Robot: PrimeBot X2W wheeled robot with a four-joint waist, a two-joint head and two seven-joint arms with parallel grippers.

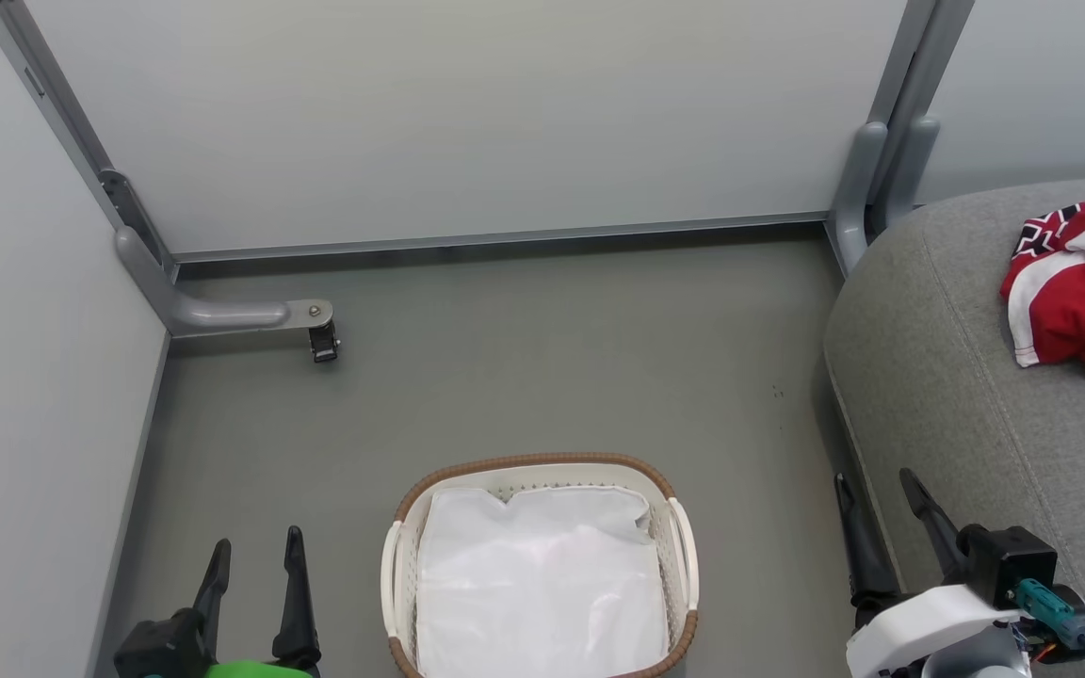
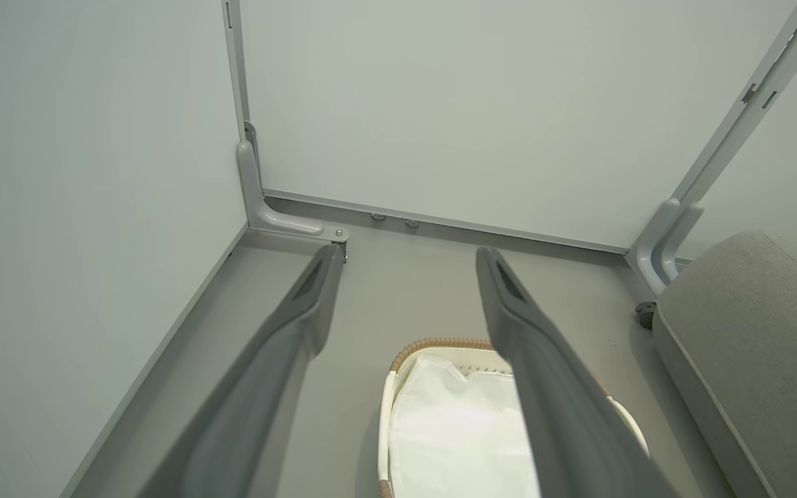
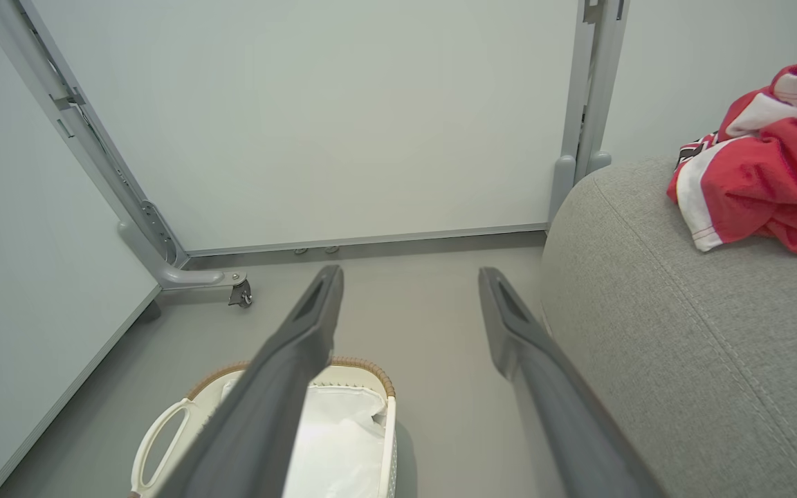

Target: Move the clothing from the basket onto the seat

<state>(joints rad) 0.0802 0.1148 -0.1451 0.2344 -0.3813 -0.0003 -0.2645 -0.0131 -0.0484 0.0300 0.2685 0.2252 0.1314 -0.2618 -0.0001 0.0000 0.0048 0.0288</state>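
Note:
The red clothing (image 1: 1084, 282) with white stripes lies crumpled on the grey seat (image 1: 957, 377) at the right, also seen as clothing (image 3: 765, 173) on the seat (image 3: 682, 311). The white basket (image 1: 398, 565) with a brown rim stands on the floor at the bottom centre; a plain white sheet (image 1: 542, 584) lies flat inside it. My left gripper (image 1: 255, 551) is open to the left of the basket, with nothing between its fingers. My right gripper (image 1: 877, 485) is open between the basket and the seat's edge, also holding nothing.
Pale partition walls enclose the grey floor (image 1: 542, 377) at the back and left. A grey metal foot with a caster (image 1: 321, 339) juts out at the back left, and a grey post (image 1: 867, 188) stands by the seat's far corner.

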